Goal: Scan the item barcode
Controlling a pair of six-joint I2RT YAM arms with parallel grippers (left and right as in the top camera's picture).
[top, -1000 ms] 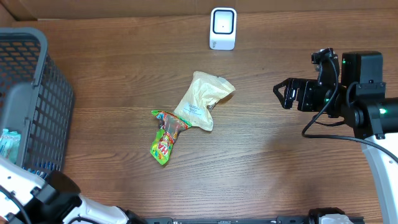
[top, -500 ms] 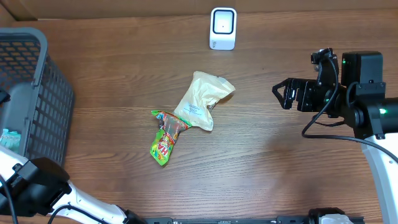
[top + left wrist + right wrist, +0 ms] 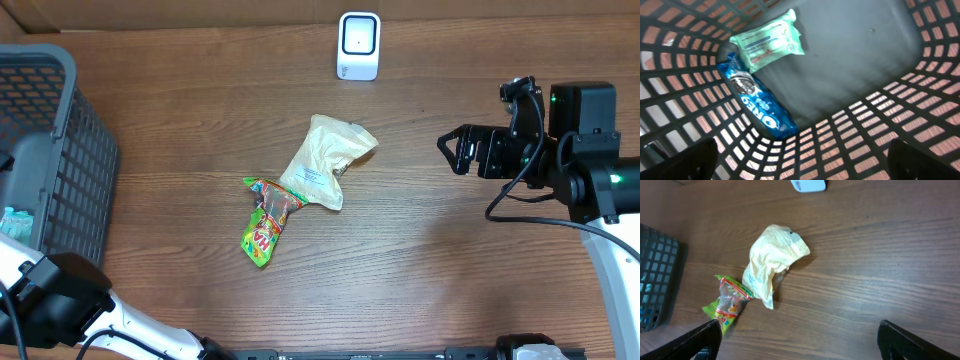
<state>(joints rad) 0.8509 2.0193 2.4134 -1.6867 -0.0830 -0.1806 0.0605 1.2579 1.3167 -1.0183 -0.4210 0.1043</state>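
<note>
The only wording that reads clearly is "OREO", in white letters along the blue packet (image 3: 757, 102) lying inside the basket (image 3: 880, 125). The pale green pack (image 3: 769, 41) beside it carries a printed label too blurred to read. On the tabletop, the cream bag (image 3: 324, 160) has a white label with small print, and the snack packet (image 3: 265, 222) has bright lettering; neither is legible.
</note>
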